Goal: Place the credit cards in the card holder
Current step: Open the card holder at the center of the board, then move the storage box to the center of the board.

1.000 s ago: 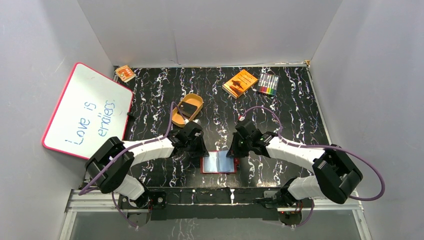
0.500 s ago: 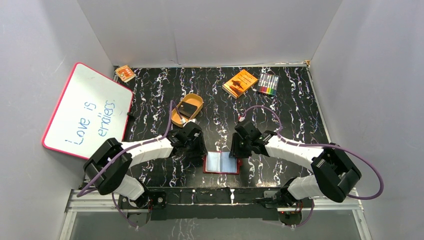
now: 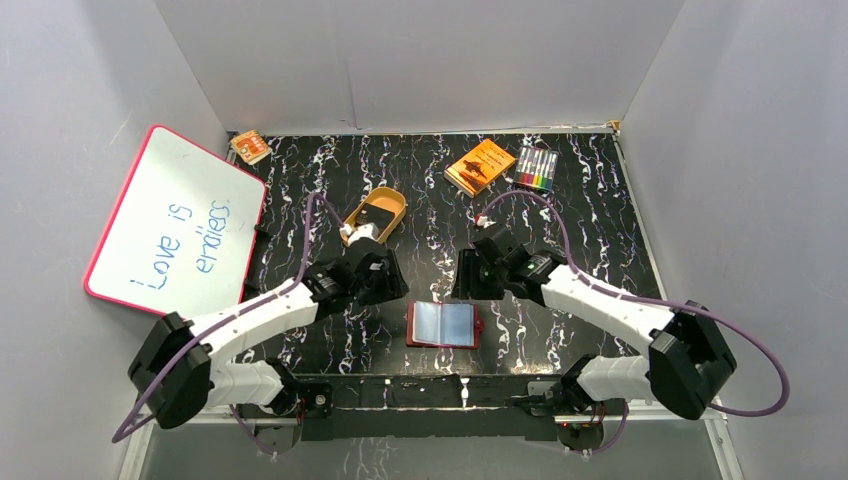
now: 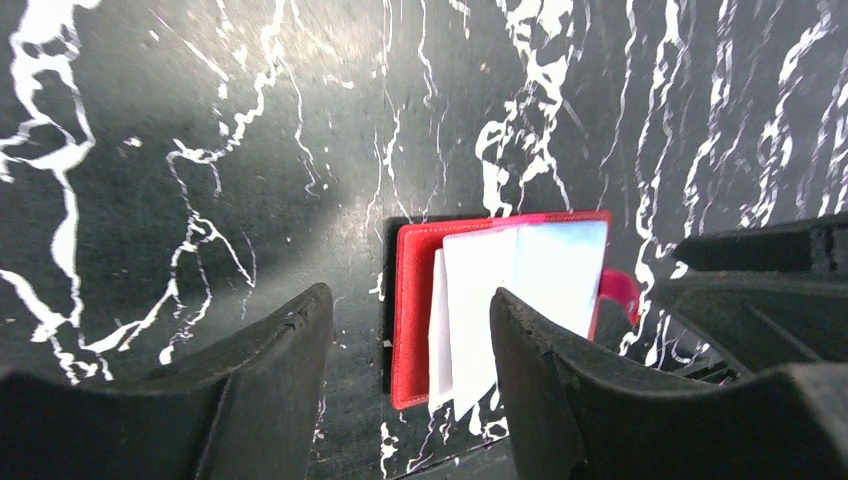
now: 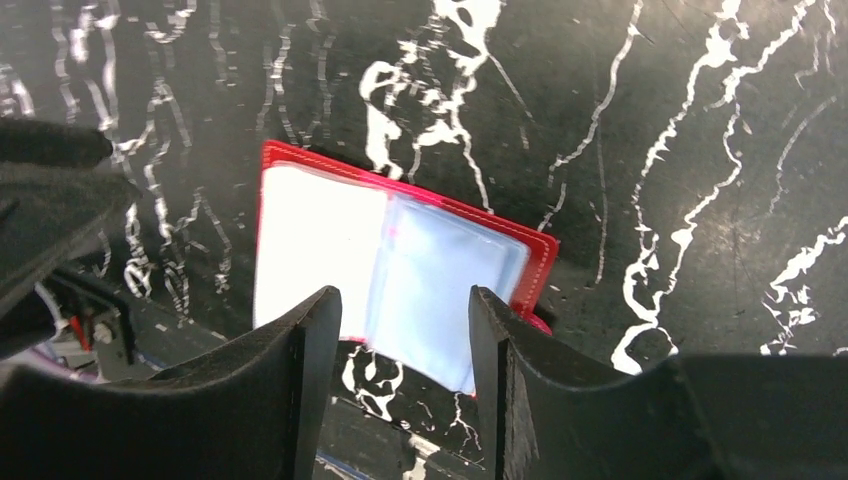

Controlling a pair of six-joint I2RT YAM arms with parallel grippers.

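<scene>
A: Both arms were drawn back from the card holder (image 3: 443, 324) since the earlier frame, and the jaws were widened.
B: Holder position?
A: Left spread open on the desk (image 3: 580, 230), near edge. Left claw (image 4: 405, 305) and right claw (image 5: 400, 300) were seen partly open, nothing held.
B: Step?
A: Opening was judged done. A dark credit card (image 3: 377, 213) in the tan tray (image 3: 398, 200) was judged next; a low pinch would be needed.
</scene>
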